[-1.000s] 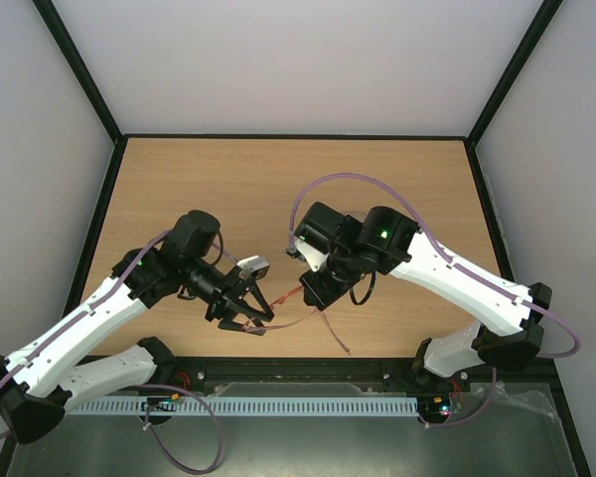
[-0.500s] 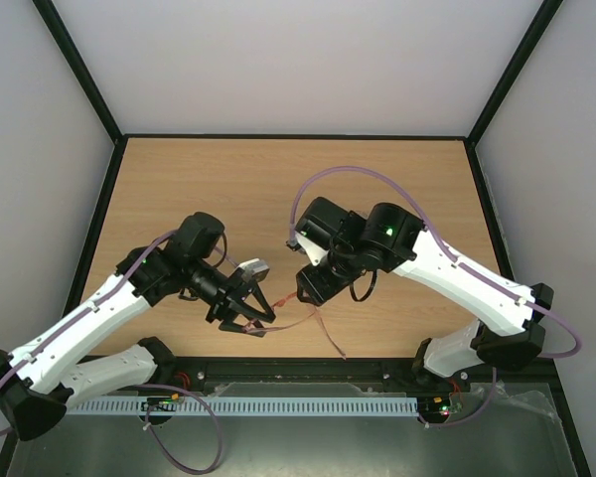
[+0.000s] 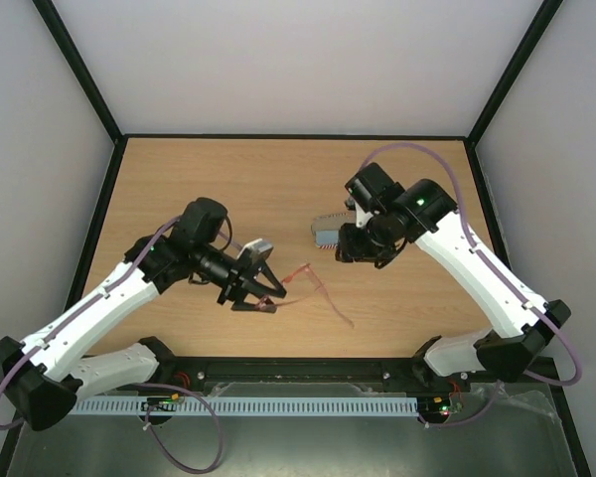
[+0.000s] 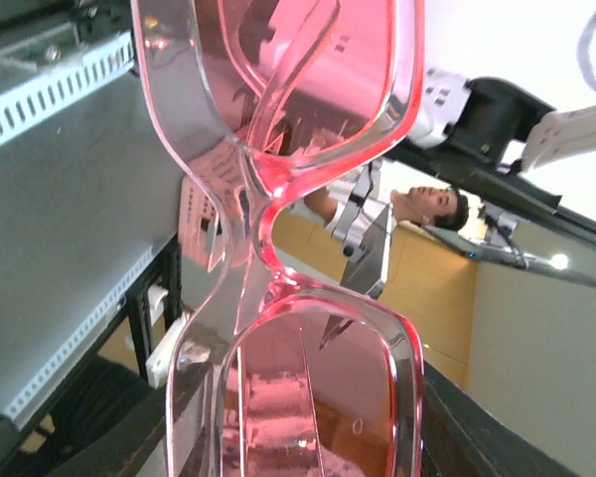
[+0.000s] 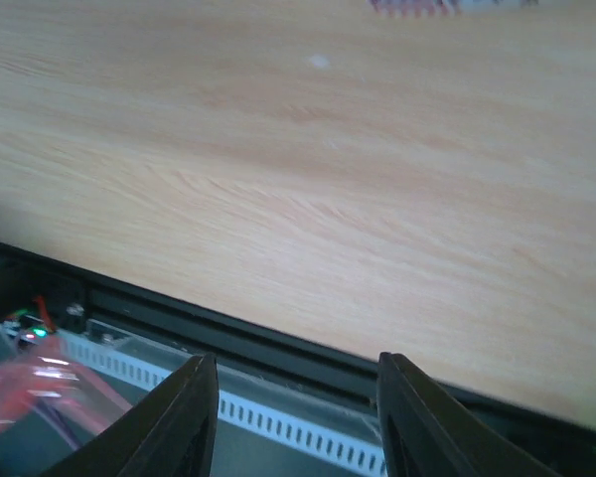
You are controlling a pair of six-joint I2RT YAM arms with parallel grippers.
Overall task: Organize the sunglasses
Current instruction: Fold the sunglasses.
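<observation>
While the sunglasses (image 3: 296, 277) hang above the wood, over the table (image 3: 278, 179) a little left of its middle, their pink translucent front fills the left wrist view, bridge (image 4: 259, 238) in the centre and a lens on either side. From above, one slim temple (image 3: 336, 308) trails away from the front toward the near edge, splayed out rather than folded. Whether its tip touches the table cannot be told.

The left gripper (image 3: 261, 295) has its jaws clenched on the sunglasses at the frame's left end, carrying them alone. The right gripper (image 3: 328, 237) stands well apart from them, over the middle of the table and right of centre. Its own camera shows the jaws released, with both fingers (image 5: 194, 417) spread and only bare wood and the near rail between them. A pink blur (image 5: 25, 390) at the lower left of that view is probably the sunglasses.

My reading is that the step in hand is folding: one arm steadies the front so the other can close the temples. The next move would call for the right gripper to come to the loose temple, meet it close to the hinge and swing it gently in against the front, since so thin a piece could flex or slip. The left grip must hold firm as it does.
</observation>
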